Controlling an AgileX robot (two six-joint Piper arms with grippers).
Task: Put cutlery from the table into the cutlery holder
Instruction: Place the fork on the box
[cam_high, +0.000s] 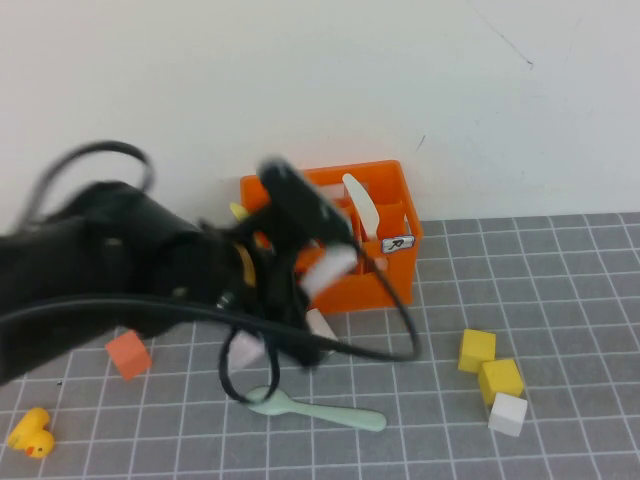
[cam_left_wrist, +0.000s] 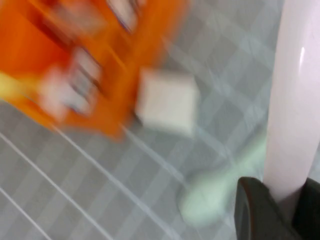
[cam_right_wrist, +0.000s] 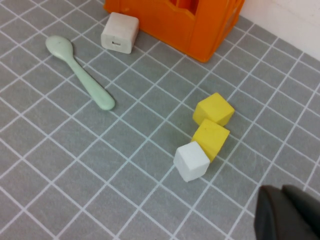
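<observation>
My left gripper (cam_left_wrist: 277, 210) pinches the light, stiff, slippery pink fork (cam_left_wrist: 292, 100) near its middle; my right gripper (cam_right_wrist: 290, 215) is closed, empty.

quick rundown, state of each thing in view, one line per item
left gripper: shut on pink fork, lifted in front of the crate
pink fork: held, off the table
mint-green spoon: lying flat on the table
orange crate: upright, white knife standing inside
right gripper: shut, holding nothing

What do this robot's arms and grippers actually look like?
The left arm is bulky and black, with loose black cables looping around it. The left gripper has dark, blocky fingers. Of the right gripper only dark grey finger ends show; no markings are visible.
</observation>
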